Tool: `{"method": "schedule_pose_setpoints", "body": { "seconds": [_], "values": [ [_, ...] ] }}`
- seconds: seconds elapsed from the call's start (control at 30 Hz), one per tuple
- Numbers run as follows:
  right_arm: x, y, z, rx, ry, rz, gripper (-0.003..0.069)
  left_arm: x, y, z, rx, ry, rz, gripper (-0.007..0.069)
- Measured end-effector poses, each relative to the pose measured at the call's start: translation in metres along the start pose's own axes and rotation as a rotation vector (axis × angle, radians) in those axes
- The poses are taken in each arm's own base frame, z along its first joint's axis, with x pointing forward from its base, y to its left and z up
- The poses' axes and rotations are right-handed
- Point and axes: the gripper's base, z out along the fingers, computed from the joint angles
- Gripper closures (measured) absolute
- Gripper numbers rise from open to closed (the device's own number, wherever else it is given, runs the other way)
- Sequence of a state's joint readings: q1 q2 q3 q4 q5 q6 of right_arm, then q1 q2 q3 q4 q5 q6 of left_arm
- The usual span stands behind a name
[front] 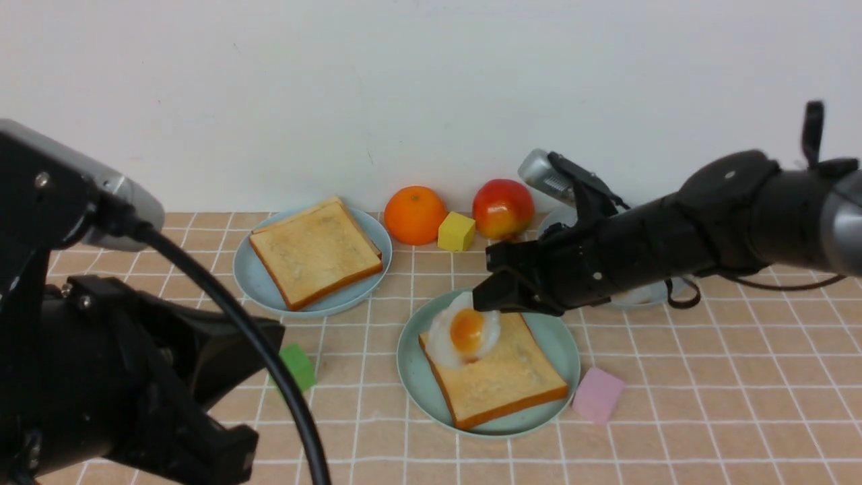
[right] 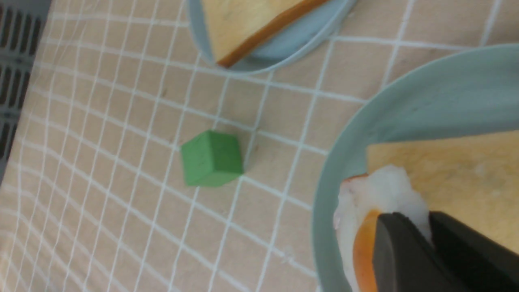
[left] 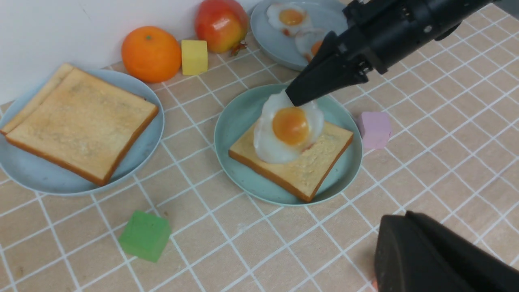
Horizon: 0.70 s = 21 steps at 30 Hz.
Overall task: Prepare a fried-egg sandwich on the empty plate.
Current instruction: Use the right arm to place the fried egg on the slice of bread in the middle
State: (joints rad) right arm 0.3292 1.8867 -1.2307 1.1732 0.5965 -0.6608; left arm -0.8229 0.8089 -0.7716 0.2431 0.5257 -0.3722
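Observation:
The pale mint-green plate sits mid-table with one toast slice on it. A fried egg hangs tilted over the toast's far left corner, its lower edge touching the toast. My right gripper is shut on the egg's far edge; this shows in the left wrist view and the right wrist view. More toast slices lie stacked on the light blue plate at the back left. My left gripper is shut and empty, above the table near the front left.
An orange, a yellow cube and an apple stand by the back wall. A grey-blue plate with two more eggs lies under the right arm. A green cube and a pink cube flank the mint plate.

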Motion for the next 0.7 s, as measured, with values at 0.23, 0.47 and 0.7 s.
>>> {"method": "schedule_pose_setpoints", "body": {
  "seconds": [0.23,0.47,0.7],
  "values": [
    [0.001,-0.024,0.013,0.03,0.019,0.059,0.0582,0.001,0.0,0.0,-0.003,0.008,0.001,0.0634],
    [0.006,-0.033,0.022,0.047,0.044,0.109,0.0564,0.001,0.0,0.0,-0.003,0.008,0.002,0.0634],
    [0.006,-0.036,0.012,0.069,0.086,0.077,0.0353,0.003,0.001,0.0,-0.009,0.029,-0.004,0.0631]
  ]
}}
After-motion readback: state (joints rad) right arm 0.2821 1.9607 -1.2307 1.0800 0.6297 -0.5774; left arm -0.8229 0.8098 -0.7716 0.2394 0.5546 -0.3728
